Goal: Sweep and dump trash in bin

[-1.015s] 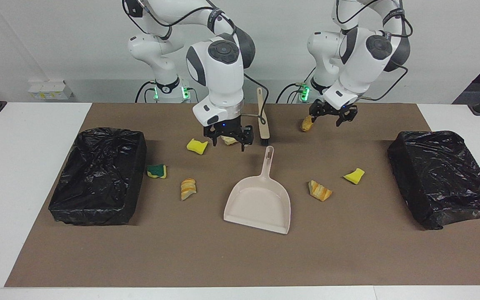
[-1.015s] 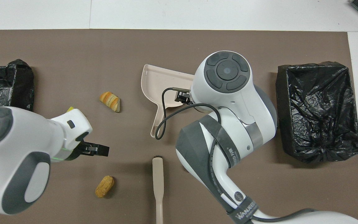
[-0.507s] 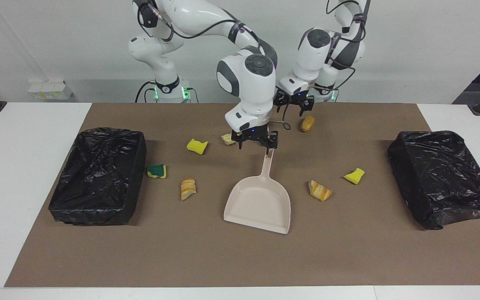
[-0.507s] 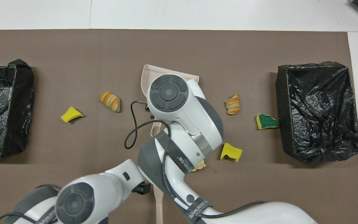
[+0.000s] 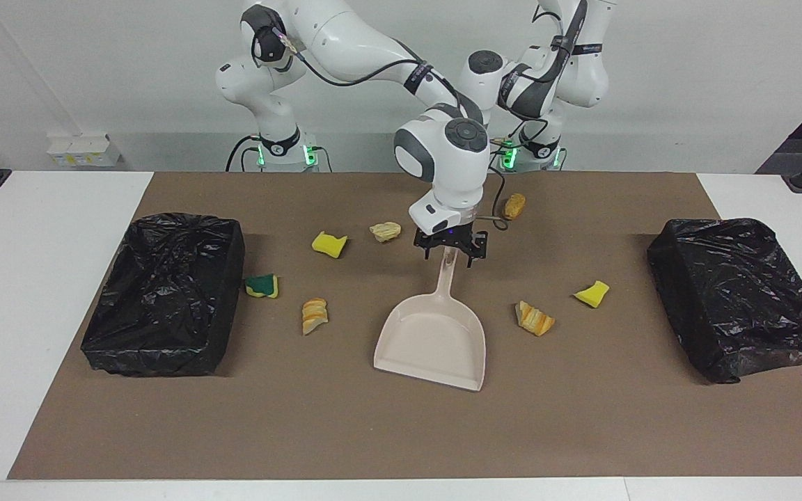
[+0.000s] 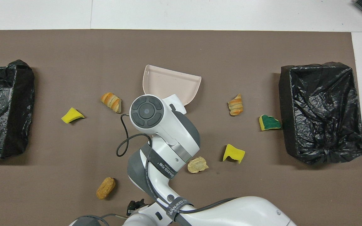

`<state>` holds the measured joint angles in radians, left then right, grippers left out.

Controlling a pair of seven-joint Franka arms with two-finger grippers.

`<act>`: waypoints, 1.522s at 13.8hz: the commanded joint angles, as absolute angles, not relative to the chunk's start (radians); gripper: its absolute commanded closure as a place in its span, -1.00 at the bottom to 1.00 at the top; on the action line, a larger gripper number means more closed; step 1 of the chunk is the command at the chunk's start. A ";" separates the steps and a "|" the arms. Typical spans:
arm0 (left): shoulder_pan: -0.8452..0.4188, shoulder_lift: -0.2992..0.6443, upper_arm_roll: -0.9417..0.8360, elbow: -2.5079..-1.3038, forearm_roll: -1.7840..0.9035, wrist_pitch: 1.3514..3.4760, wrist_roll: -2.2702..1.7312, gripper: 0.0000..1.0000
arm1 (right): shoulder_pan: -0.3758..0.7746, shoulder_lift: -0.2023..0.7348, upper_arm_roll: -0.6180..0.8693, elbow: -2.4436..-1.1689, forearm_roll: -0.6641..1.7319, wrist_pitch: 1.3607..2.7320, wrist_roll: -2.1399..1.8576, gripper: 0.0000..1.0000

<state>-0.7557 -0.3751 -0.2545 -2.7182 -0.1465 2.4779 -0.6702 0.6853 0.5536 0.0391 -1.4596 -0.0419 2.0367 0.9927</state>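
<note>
Presently | right gripper [image 5: 450, 253] hanging released astride dustpan [image 5: 434, 335] handle, lining up a grasp | left gripper [image 6: 136, 205] waiting unclenched near brush end | trash [image 5: 316, 314] lying scattered on table around dustpan, between bins [image 5: 164, 292], awaiting sweeping

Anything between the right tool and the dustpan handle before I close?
Nothing visible. The right tool is open at the dustpan handle's end; the nearest scrap, a tan chunk, lies apart toward the right arm's end.
</note>
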 commanded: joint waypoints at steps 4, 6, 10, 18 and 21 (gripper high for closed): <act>-0.805 -0.379 -0.288 -2.769 -0.155 2.556 -0.773 -1.00 | 0.686 0.538 0.038 -1.522 -0.049 2.088 1.002 -0.73; -0.805 -0.379 -0.288 -2.767 -0.155 2.556 -0.779 -0.91 | 0.678 0.540 0.038 -1.519 -0.044 2.089 0.994 0.19; -0.825 -0.336 -0.291 -2.767 -0.155 2.565 -0.825 -0.31 | 0.649 0.541 0.038 -1.508 -0.060 2.092 0.948 1.00; -0.801 -0.331 -0.287 -2.749 -0.153 2.522 -0.830 0.72 | 0.653 0.476 0.037 -1.520 -0.061 2.063 0.653 1.00; -0.793 -0.330 -0.287 -2.749 -0.153 2.522 -0.828 -0.10 | 0.628 0.436 0.037 -1.537 -0.061 2.033 0.385 1.00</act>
<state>-0.8026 -0.3259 -0.2871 -2.7492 -0.1465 2.5350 -0.8238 0.6552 0.4878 0.0286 -1.4940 -0.0466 2.0450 0.5448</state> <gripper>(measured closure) 0.714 0.678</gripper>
